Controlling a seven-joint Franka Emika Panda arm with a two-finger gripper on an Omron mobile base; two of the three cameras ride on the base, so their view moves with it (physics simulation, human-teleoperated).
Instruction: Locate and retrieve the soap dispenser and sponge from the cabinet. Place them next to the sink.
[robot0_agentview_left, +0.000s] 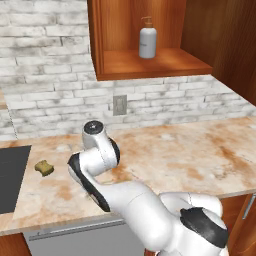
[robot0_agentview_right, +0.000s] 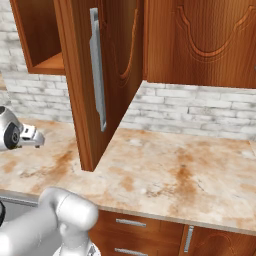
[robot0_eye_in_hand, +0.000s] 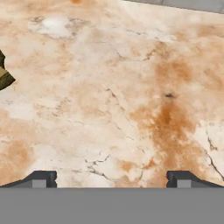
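The soap dispenser (robot0_agentview_left: 147, 42), a pale bottle with a thin pump, stands upright on the shelf of the open reddish-brown cabinet (robot0_agentview_left: 150, 65). The small yellowish-olive sponge (robot0_agentview_left: 44, 167) lies on the marble counter just right of the dark sink (robot0_agentview_left: 11, 177). In the hand view the sponge (robot0_eye_in_hand: 4, 75) shows at the left edge. My gripper (robot0_eye_in_hand: 111, 179) hangs over bare counter to the sponge's right, open, its fingertips (robot0_eye_in_hand: 41, 179) wide apart with nothing between them. The arm's elbow and wrist hide the gripper in the left base view.
The cabinet's open door (robot0_agentview_right: 95, 85) with a long grey handle juts out over the counter (robot0_agentview_right: 165, 170). A wall outlet (robot0_agentview_left: 120, 105) sits in the brick backsplash. A grey drawer front (robot0_agentview_left: 70, 235) runs below the counter edge.
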